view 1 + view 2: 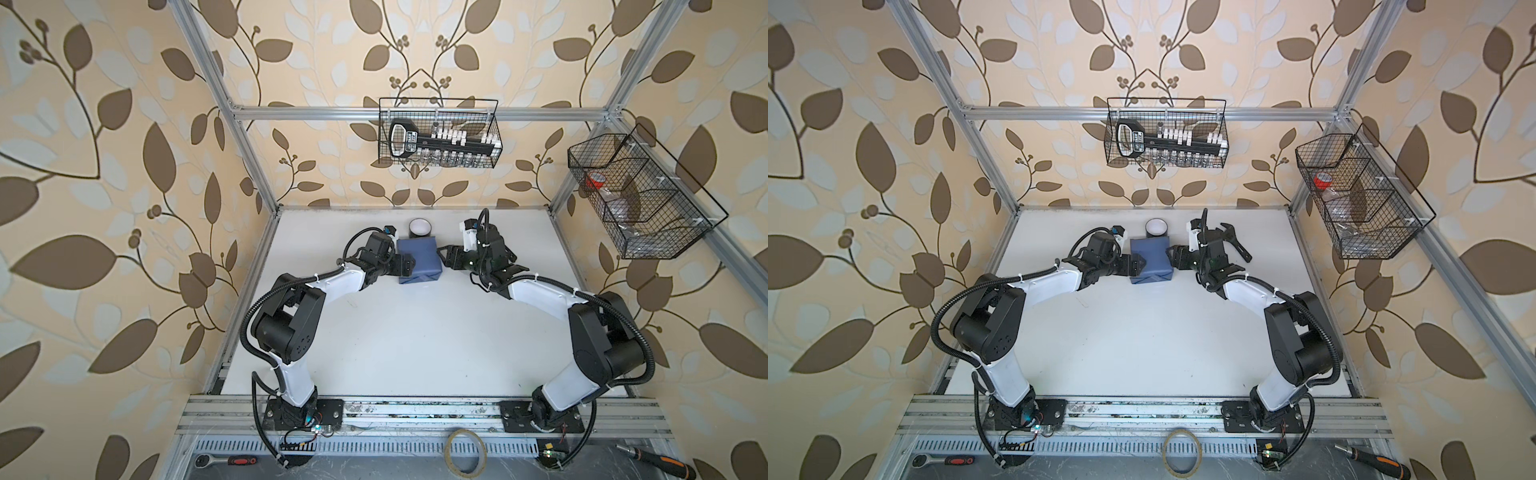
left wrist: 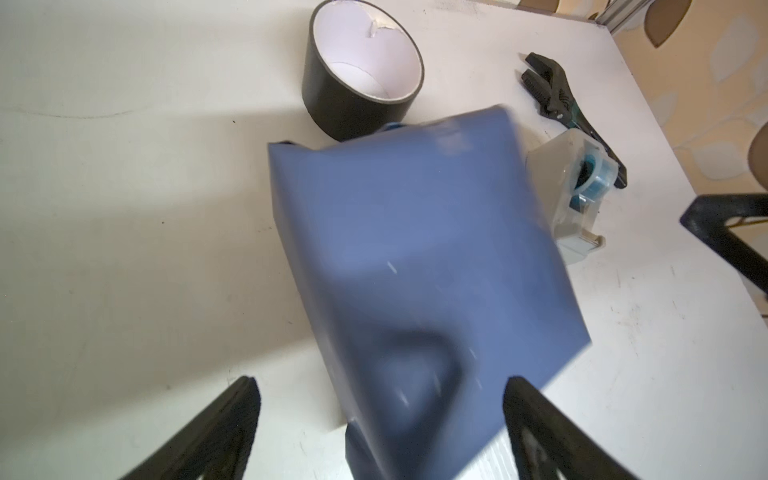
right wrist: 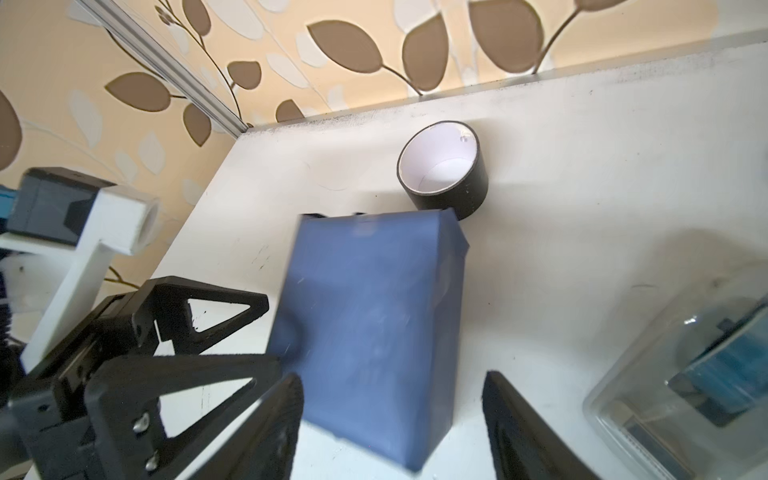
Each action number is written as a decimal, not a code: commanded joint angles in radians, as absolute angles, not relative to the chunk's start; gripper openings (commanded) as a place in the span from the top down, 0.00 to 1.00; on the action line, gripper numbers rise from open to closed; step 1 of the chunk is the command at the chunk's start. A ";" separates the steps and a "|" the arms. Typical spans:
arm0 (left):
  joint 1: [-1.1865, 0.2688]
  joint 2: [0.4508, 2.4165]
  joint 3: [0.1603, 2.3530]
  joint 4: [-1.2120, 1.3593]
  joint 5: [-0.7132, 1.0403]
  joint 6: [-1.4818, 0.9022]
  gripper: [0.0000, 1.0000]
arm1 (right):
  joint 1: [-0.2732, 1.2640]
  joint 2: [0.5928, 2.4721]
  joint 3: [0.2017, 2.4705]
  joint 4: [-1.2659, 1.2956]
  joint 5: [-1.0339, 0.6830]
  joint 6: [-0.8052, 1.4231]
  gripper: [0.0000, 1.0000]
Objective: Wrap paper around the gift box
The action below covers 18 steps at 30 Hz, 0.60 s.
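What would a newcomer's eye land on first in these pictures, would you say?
A parcel wrapped in slate-blue paper sits at the far middle of the white table, with the left tool and right tool open on either side of it. A black tape roll stands just behind it.

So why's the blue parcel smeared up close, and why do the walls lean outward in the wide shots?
Left wrist view: the paper is smeared, likely by motion, while the black tape roll is crisp. Right wrist view: the paper's near edge is blurred, and the clear tape dispenser is soft. Both top views: sharp, but the wide lens splays the frame rails outward.
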<state>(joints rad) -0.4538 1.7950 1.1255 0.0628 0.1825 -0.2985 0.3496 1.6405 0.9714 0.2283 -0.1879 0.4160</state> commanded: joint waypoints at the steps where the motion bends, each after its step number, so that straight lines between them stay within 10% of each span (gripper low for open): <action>1: -0.432 1.827 1.201 0.046 0.292 -0.347 0.06 | 0.345 1.712 1.026 0.224 -0.242 0.421 0.28; 18: -0.360 2.011 1.345 0.097 0.602 -0.551 0.13 | 0.314 2.019 1.195 0.385 -0.488 0.621 0.33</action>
